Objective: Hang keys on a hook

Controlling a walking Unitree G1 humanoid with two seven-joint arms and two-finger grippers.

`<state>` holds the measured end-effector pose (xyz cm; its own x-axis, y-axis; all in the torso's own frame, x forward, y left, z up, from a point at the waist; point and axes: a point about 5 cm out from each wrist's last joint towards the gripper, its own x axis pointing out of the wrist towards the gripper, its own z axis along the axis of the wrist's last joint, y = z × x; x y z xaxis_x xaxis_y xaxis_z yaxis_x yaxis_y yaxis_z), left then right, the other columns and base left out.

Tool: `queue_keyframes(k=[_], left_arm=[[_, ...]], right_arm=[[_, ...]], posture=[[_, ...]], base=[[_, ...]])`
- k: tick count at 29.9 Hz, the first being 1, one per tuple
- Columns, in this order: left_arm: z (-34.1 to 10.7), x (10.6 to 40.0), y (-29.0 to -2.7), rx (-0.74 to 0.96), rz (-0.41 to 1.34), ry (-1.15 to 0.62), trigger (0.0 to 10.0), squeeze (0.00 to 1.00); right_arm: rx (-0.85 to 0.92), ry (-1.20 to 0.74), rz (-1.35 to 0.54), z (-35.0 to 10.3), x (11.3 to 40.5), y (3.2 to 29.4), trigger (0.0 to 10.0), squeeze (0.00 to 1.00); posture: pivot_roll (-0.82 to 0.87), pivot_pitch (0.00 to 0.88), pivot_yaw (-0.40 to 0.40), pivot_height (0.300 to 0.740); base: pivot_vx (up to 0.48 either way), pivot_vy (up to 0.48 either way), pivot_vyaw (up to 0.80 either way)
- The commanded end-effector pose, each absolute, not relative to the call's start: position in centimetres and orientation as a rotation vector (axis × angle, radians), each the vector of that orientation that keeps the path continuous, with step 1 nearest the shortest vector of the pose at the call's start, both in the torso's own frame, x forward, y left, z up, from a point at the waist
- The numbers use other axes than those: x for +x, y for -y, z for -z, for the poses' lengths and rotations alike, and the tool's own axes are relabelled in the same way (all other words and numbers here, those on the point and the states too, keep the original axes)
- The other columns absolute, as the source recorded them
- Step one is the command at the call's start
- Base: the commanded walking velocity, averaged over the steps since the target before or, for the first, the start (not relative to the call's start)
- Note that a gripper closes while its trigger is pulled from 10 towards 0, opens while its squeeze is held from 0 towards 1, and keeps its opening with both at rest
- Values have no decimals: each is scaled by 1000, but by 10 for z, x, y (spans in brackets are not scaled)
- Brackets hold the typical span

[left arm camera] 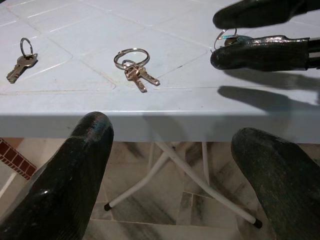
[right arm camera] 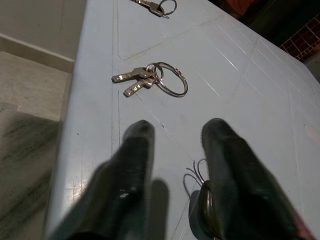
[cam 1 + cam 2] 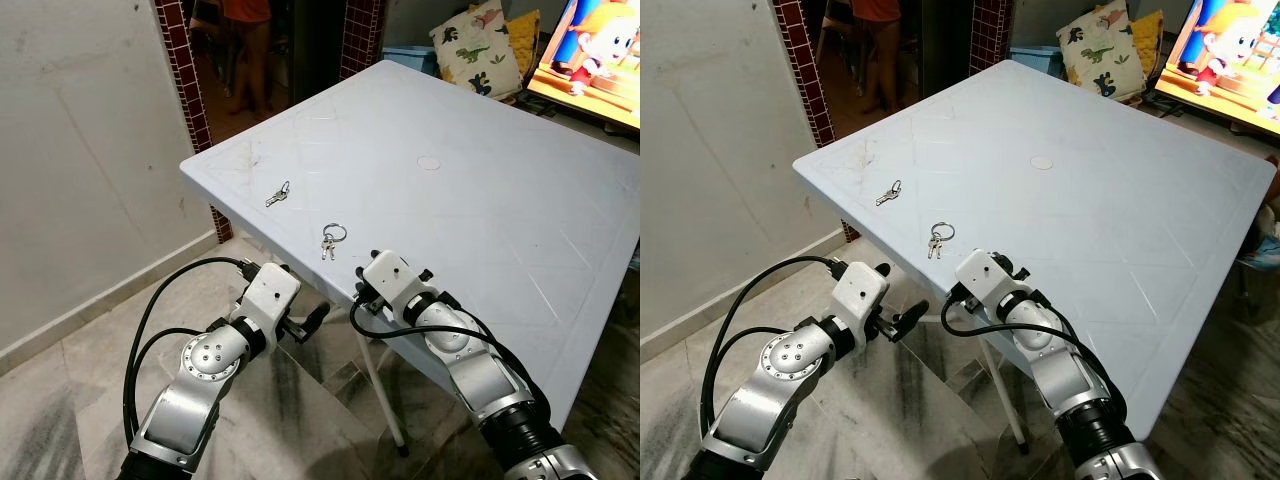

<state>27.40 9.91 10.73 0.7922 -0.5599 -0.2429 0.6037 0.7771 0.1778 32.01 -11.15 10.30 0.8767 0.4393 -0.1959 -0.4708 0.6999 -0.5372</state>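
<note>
Pale table (image 3: 480, 200) bears ringed keys (image 3: 331, 240) near right hand (image 2: 172, 150)

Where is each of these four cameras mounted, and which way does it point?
Left eye view: on the head, looking down at the table; both silver arms show.
Right eye view: its stereo twin, the same scene.
Left wrist view: below the table's edge, looking along the open left gripper.
Right wrist view: over the tabletop, behind the open right gripper.
Shared: all show the ringed keys and the single key.
</note>
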Motion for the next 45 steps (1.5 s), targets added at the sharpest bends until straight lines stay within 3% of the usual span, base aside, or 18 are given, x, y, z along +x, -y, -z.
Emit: queue_keyframes(k=[1,8,18,19,21,22,29,30,32,33,34,45], left_arm=[[-107,274,-97,270,645,-176,10000,0],[-107,274,-97,271,644,-175,10000,0],[-107,275,-96,268,642,-174,10000,0],[-107,274,-96,267,642,-173,10000,0],[-107,274,-96,267,642,-173,10000,0],[-108,275,-96,267,638,-171,10000,0],[-107,276,-97,264,634,-171,10000,0],[-107,276,-96,261,635,-170,10000,0],[-108,276,-95,260,636,-169,10000,0],[-107,276,-95,260,636,-169,10000,0],[-107,276,-96,260,636,-169,10000,0],[-108,275,-96,261,635,-167,10000,0]], right_arm=[[-623,-14,-487,-111,322,114,10000,1000],[-634,50,-381,-124,327,125,10000,1000],[-561,-35,-347,-113,324,138,10000,1000],[-551,-26,-372,-113,322,138,10000,784],[-548,-18,-390,-113,321,138,10000,784],[-546,-19,-407,-113,320,140,10000,0],[-506,-54,-394,-113,321,166,10000,0],[-503,-63,-386,-112,322,169,8039,0],[-501,-67,-383,-111,322,170,8039,0],[-500,-74,-377,-110,323,172,4353,0],[-497,-84,-374,-107,324,172,10000,0],[-421,-98,-398,-97,333,164,10000,0]], posture=[[81,59,-36,740],[81,55,-37,740],[81,59,-46,740],[84,63,-47,740],[84,63,-47,740],[86,59,-47,740],[79,56,-48,740],[78,56,-47,740],[78,56,-47,740],[78,56,-47,740],[78,56,-47,740],[98,62,-51,740]], base=[[0,0,0],[0,0,0],[0,0,0],[0,0,0],[0,0,0],[0,0,0],[0,0,0],[0,0,0],[0,0,0],[0,0,0],[0,0,0],[0,0,0]])
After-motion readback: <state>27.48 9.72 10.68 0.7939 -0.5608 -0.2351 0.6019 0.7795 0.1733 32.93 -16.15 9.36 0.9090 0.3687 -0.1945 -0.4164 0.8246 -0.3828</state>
